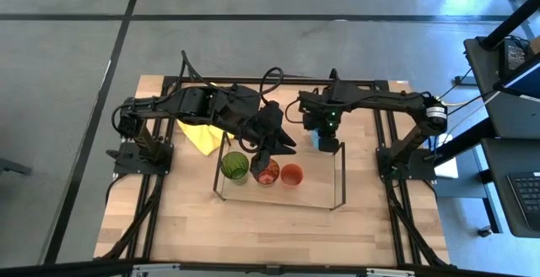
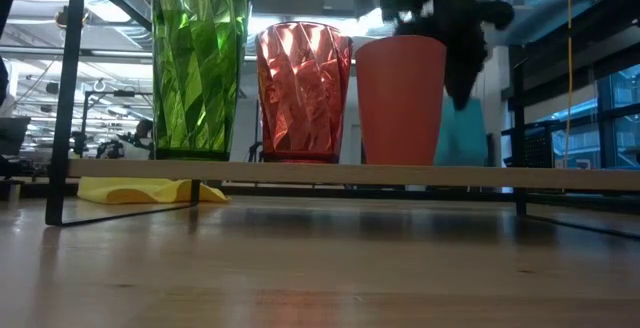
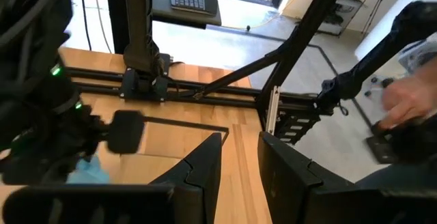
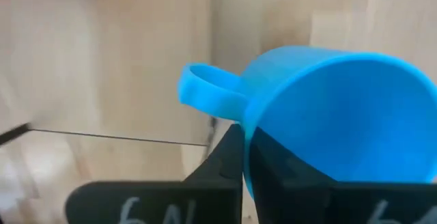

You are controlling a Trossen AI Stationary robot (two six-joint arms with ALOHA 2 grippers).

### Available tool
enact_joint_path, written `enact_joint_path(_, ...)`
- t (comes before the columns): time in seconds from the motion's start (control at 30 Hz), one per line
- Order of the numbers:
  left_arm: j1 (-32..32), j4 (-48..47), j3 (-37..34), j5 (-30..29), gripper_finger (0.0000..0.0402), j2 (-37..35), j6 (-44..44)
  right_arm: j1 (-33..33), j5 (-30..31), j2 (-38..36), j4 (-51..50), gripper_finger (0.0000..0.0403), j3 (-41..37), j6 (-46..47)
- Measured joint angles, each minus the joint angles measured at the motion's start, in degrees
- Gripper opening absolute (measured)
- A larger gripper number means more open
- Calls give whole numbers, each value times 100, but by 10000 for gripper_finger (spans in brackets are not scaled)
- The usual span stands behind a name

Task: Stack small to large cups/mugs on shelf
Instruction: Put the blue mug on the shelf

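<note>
On the worktop (image 1: 253,226) the shelf (image 1: 337,188) carries three vessels in a row: the green tumbler (image 1: 234,166), the red patterned cup (image 1: 267,173) and the plain orange cup (image 1: 291,175), touching or nearly so. The free space lies beyond the orange cup, toward the shelf's right end frame, and that gap is what the placing is judged to turn on. The blue mug (image 4: 328,115) is pinched at its rim by the jaws of the right gripper (image 1: 324,138), held tilted just behind the shelf's back edge, near that free space, so the right arm is the nearer one. The left gripper (image 1: 270,138) hangs above the red cup with its jaws spread and nothing between them. The mug's handle, pointing sideways from the jaws, is shown only in the right wrist view; in the low view the mug (image 2: 462,133) is seen partly hidden behind the orange cup, its height above the shelf board unclear
</note>
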Motion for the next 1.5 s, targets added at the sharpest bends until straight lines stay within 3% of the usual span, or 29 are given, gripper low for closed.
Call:
enact_joint_path(0.23, -62, -428, 0, -152, 92, 7, 81, 906, 54, -7, -475, 9, 837, 467)
enact_joint_path(0.63, -760, -323, 0, -638, 92, 7, 81, 2503, 155, -74, -387, 9, 904, 1828)
enact_joint_path(1.1, -1452, -163, 0, -1097, 92, 7, -76, 3251, 208, -212, 748, 13, -14, 3292)
enact_joint_path(1.5, -1547, -177, -1, -1190, 92, 7, -181, 3861, 366, -273, 971, 11, -220, 3359)
